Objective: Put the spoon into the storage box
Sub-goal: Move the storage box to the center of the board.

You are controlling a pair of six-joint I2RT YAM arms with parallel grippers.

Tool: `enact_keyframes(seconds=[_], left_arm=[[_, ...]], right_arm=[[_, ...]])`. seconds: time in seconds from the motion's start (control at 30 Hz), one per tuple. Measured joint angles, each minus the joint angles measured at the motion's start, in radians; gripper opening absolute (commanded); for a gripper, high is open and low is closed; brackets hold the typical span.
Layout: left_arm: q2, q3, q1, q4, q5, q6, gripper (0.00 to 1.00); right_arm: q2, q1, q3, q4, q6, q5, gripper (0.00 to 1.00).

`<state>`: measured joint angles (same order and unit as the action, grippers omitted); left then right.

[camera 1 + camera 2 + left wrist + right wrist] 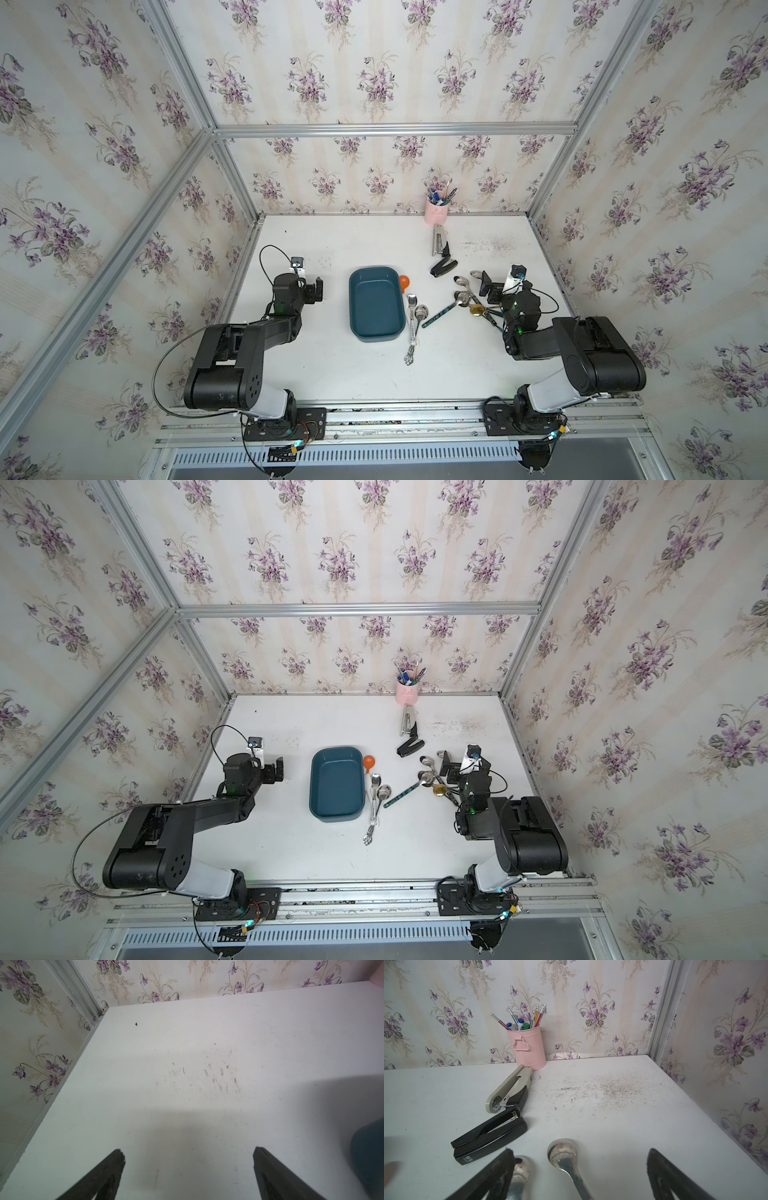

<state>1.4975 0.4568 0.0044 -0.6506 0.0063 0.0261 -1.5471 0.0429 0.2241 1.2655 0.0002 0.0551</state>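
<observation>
**A:** What's the biggest thing there?

**B:** The white desk [457, 374], scuffed toward the back. Near its middle sits the storage box [376, 305], dark teal, its long side running front to back. It shows in both top views.

**A:** And the claws?

**B:** The left claw [314, 289] hangs left of the box, apart from it. It is released, with only bare desk between its fingers in the left wrist view. The right claw [489, 289] is released too and grasps nothing. It is raised at the right edge of the spoon pile [467, 297]. In the right wrist view two spoon bowls lie between its spread fingers, not pinched.

**A:** Anything else?

**B:** A black stapler [444, 268] and a grey stapler [437, 243] lie end to end behind the pile. The grey one reaches to the pink pen cup [435, 212] at the back wall.

**A:** Where are the spoons, exactly?

**B:** All are on the desk, outside the box. Two silver spoons [411, 309] lie just beside its right wall. An orange spoon [404, 281] is at its far right corner. A green-handled spoon [438, 316] slants between that pair and the pile.
</observation>
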Motion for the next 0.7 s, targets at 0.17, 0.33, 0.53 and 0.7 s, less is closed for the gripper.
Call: enact_keyframes(seconds=[0.17,0.33,0.53,0.7], left_arm=[[0.0,0.001,0.0,0.0,0.0,0.0,1.0],[0.0,0.001,0.002,0.0,0.002,0.0,1.0],[-0.056,0.122,0.01,0.159,0.006,0.0,1.0],[-0.129,0.367,0.011,0.461,0.022,-0.005,1.0]], right_arm=[[0.0,0.0,0.0,0.0,0.0,0.0,1.0],[0.002,0.0,-0.002,0.0,0.002,0.001,0.98],[0.132,0.0,0.05,-0.139,0.039,0.076,0.9],[0.248,0.0,0.301,-0.518,0.097,0.098,0.78]])
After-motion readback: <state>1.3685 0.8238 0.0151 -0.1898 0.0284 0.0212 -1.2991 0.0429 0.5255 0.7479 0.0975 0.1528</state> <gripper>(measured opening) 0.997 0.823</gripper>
